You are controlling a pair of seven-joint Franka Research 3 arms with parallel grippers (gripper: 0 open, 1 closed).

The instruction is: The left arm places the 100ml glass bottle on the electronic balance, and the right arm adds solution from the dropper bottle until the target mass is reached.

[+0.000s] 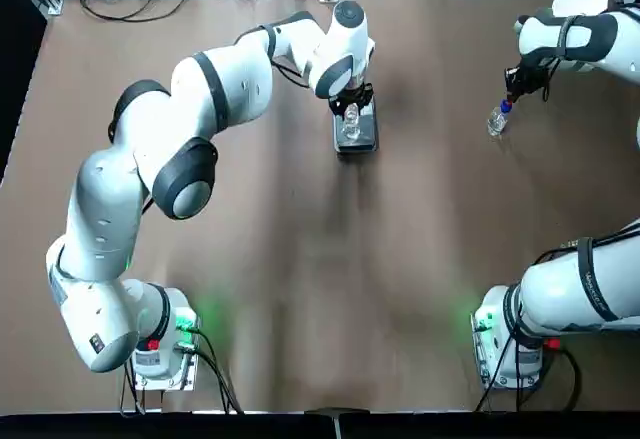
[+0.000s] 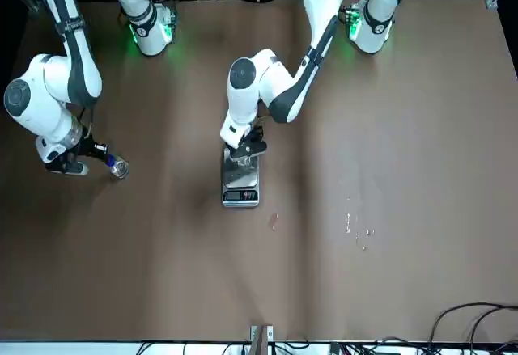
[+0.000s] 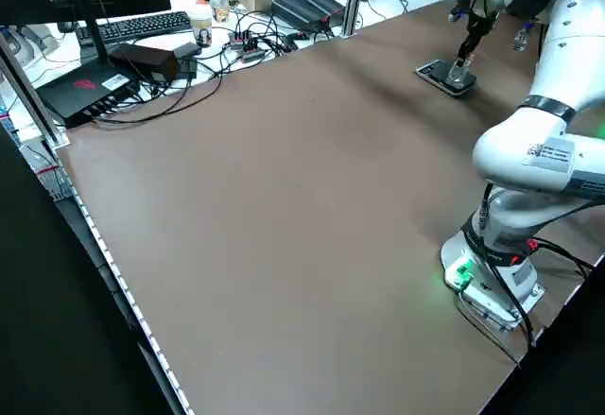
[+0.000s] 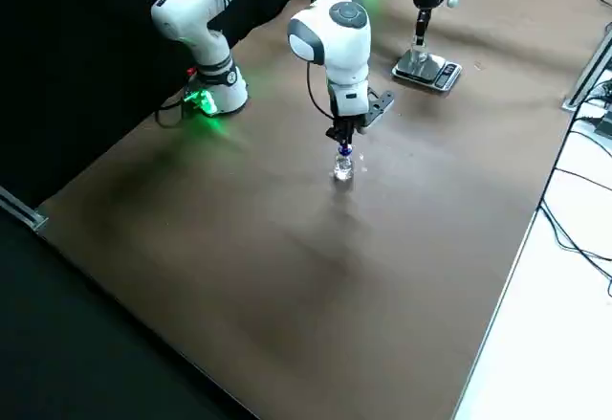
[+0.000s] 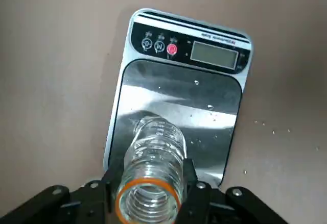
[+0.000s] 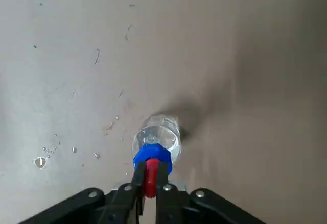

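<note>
Left gripper [image 5: 150,196] closed round neck of glass bottle [image 5: 153,160], holding it upright over balance [image 5: 179,96]; bottle base on or just above steel pan, contact unclear. Balance display end points away from robot, buttons beside display. Left arm [image 1: 190,119] reaches far across table [image 1: 300,259] to mid-far area.

Right gripper [image 6: 149,183] pinches red dropper tip of dropper bottle [image 6: 155,145]; bottle stands upright on table, far right side, well apart from balance. Small droplets on table near it. Right arm [image 1: 590,29] bent above.

Glass bottle [image 5: 153,163] upright on balance [image 5: 204,96]
</note>
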